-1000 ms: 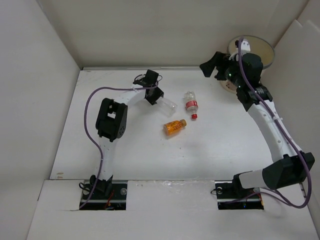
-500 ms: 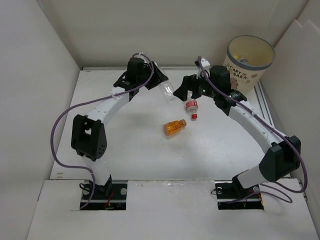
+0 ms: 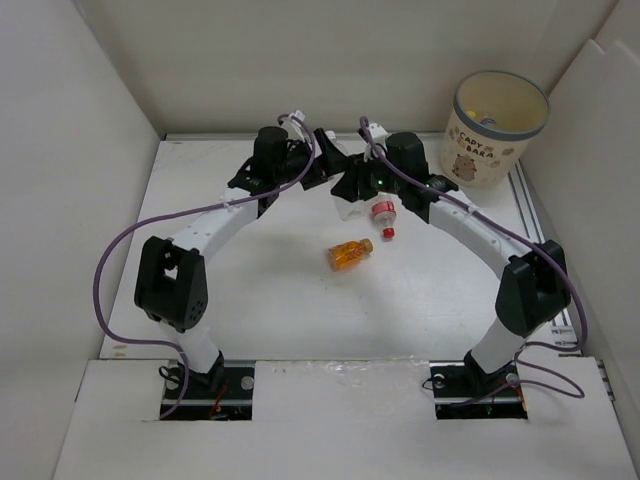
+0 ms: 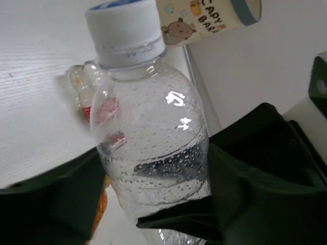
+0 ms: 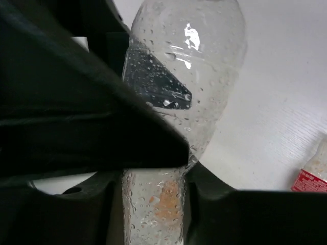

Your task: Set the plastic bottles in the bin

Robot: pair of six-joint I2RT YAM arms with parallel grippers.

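Note:
The plain clear bottle (image 3: 346, 200) (image 4: 148, 127) (image 5: 184, 66) hangs in the air over the table's far middle, between both grippers. My right gripper (image 3: 354, 187) (image 5: 153, 204) is shut on its lower body. My left gripper (image 3: 326, 170) (image 4: 153, 168) stands open around it, with a slit of daylight on its left side. The red-labelled, red-capped bottle (image 3: 381, 212) (image 4: 84, 94) (image 5: 311, 178) lies just right of them on the table. Nearer me lies the orange bottle (image 3: 350, 254). The cream capybara bin (image 3: 487, 152) (image 4: 204, 18) stands at the far right corner.
White walls (image 3: 90, 180) enclose the table on the left, back and right. A couple of small things show inside the bin, too small to name. Purple cables loop along both arms. The arm bases (image 3: 208, 380) sit at the near edge.
The left arm lifted the clear bottle toward the middle. The right arm swung over from the bin and shut on it. The left jaws have opened.

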